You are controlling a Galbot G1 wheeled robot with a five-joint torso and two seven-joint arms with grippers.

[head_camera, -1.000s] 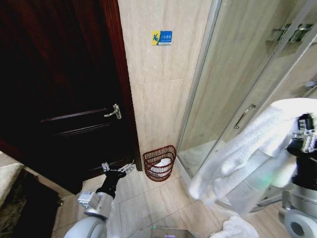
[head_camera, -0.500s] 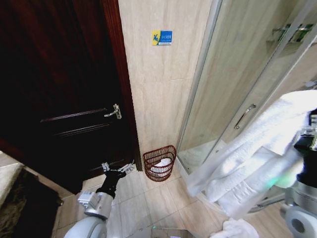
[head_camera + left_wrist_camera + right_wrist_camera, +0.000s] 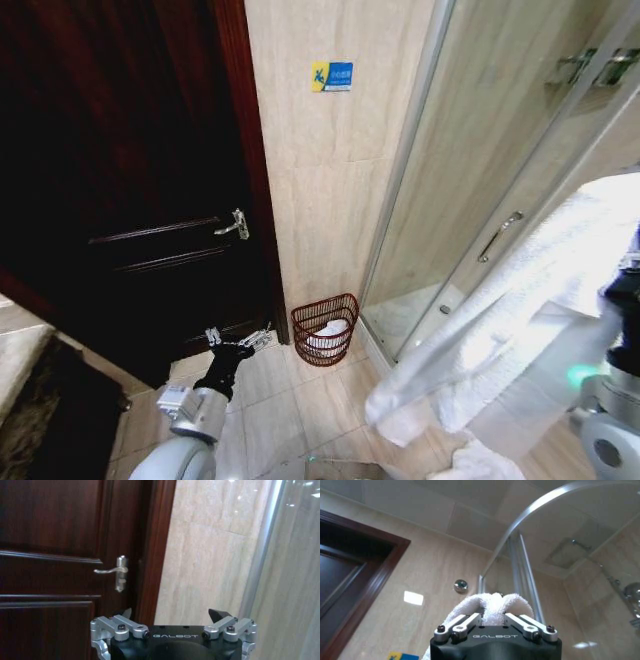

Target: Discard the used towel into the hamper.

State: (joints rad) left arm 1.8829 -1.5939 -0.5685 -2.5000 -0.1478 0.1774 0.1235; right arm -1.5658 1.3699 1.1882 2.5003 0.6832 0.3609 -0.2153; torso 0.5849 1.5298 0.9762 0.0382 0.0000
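Towel [image 3: 500,340] hangs from the raised right pincer [image 3: 492,619], which is clamped on its bunched top. Left pincer [image 3: 240,341] waits low, jaws apart, near the hamper [image 3: 324,330].

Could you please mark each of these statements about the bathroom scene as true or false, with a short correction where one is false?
1. The right gripper is shut on the white towel. True.
2. The hamper stands on the floor against the tiled wall, between the dark door and the shower enclosure. True.
3. The hamper is empty. False: something white already lies inside it.
4. The left gripper holds the door handle. False: it is open, low, and apart from the handle.
5. The towel is already in the hamper. False: it hangs from the right gripper, well to the hamper's right.
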